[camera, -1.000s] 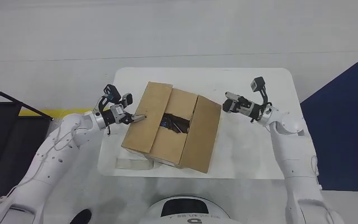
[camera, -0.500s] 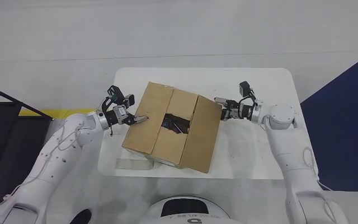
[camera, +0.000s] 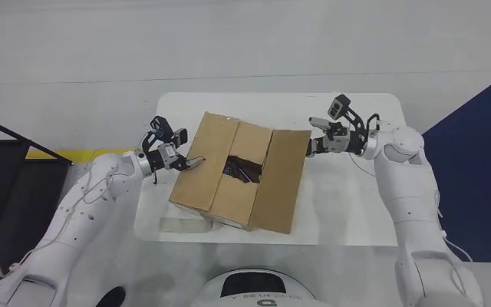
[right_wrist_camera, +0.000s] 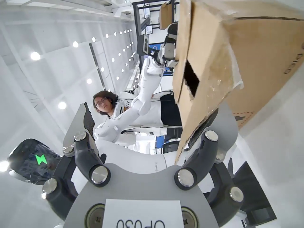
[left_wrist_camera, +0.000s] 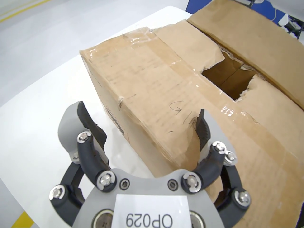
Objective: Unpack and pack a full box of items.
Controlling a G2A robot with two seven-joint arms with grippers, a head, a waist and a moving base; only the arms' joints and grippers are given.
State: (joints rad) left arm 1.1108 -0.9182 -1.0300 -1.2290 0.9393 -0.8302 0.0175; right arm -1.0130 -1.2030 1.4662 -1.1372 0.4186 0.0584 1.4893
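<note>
A brown cardboard box (camera: 230,180) stands in the middle of the white table (camera: 341,211). Its taped top flaps are torn, and the hole (camera: 242,169) shows dark items inside. My left gripper (camera: 188,162) is at the box's left top edge. In the left wrist view it (left_wrist_camera: 141,117) is open: one finger rests over the box (left_wrist_camera: 166,91) top, the other hangs beside the box wall above the table. My right gripper (camera: 311,147) is at the box's right flap (camera: 280,180). In its own view it (right_wrist_camera: 147,119) is open, with the flap's edge (right_wrist_camera: 190,129) between the fingers.
A crumpled white strip (camera: 182,226) lies by the table's front left edge, under the box's near corner. A dark blue panel (camera: 460,153) stands off the table's right side, and a black frame (camera: 23,153) to the left. Bare tabletop lies right of the box.
My right gripper has risen beside the box and turned at the wrist, so the right flap's edge now sits between its fingers. The left gripper has barely shifted.
</note>
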